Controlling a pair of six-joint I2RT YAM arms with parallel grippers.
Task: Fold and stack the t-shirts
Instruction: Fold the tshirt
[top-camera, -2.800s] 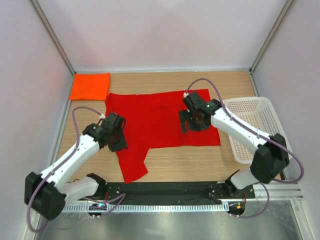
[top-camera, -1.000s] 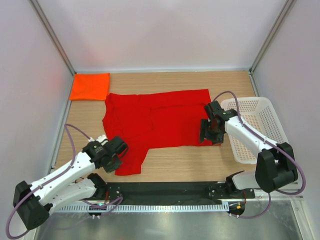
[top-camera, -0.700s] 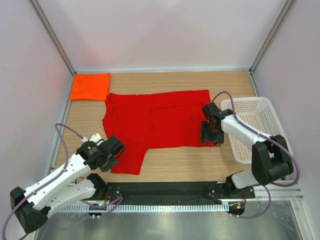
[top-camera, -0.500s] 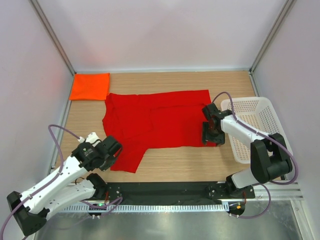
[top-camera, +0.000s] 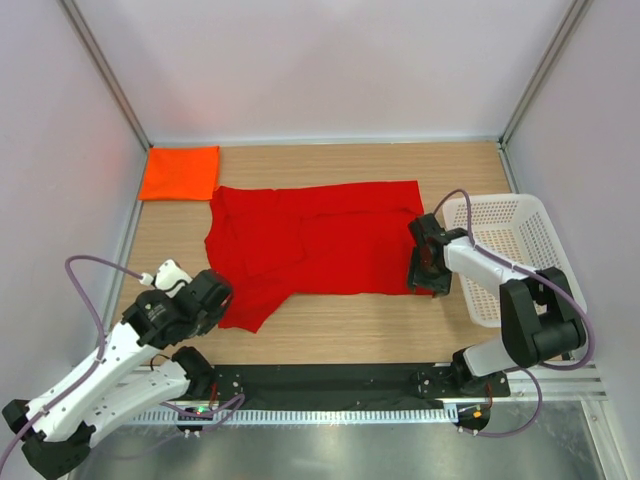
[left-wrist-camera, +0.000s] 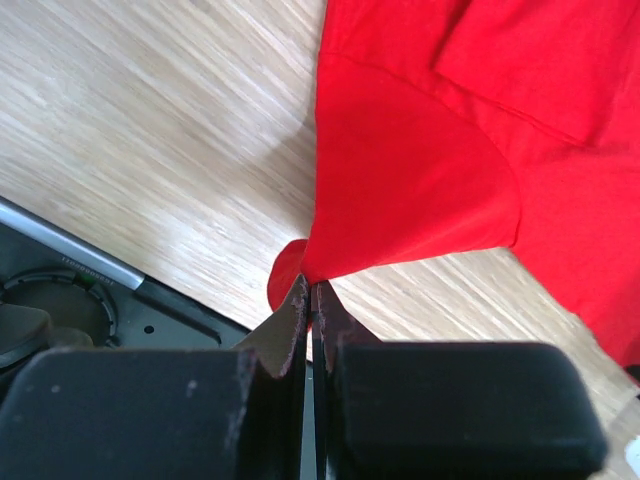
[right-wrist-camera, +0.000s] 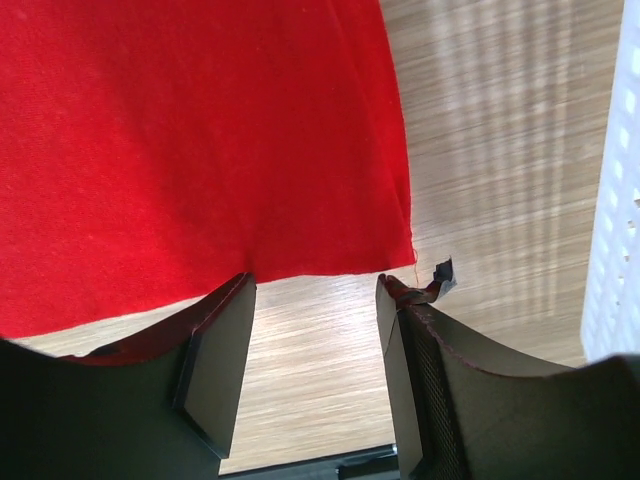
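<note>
– Between the tips of the left pincer (left-wrist-camera: 308, 290), what is there?
– A pinch of the red t-shirt (top-camera: 320, 240). The jaws are pressed shut on a corner at the sleeve end. The cloth fans away beyond the tips, lifted a little off the wooden table (top-camera: 340, 325).
– Has that changed?
– Yes. A moment ago a long flap of the shirt trailed toward the arm bases. The left arm has since drawn back and out to its own side, taking the corner with it. The flap is now shorter and pulled out to the left.
– And the right pincer (right-wrist-camera: 315, 300)?
– It has left the middle of the shirt and come to the near right corner of the hem. Its jaws stand part-way apart, and the hem edge lies right at their tips. Nothing is clamped there yet. Just to its right is the white mesh basket (right-wrist-camera: 612, 200), close but not touching.
– Where is the other shirt?
– The orange t-shirt (top-camera: 180, 172) is already folded into a small rectangle. It lies well beyond the left pincer, in the far corner, near the red one's shoulder.
– What does this mean for the task?
– The red shirt looks as if it is being stretched flat from opposite ends. Only its far side has been folded over, so stacking must wait. The right jaws probably need to close on the hem first.
</note>
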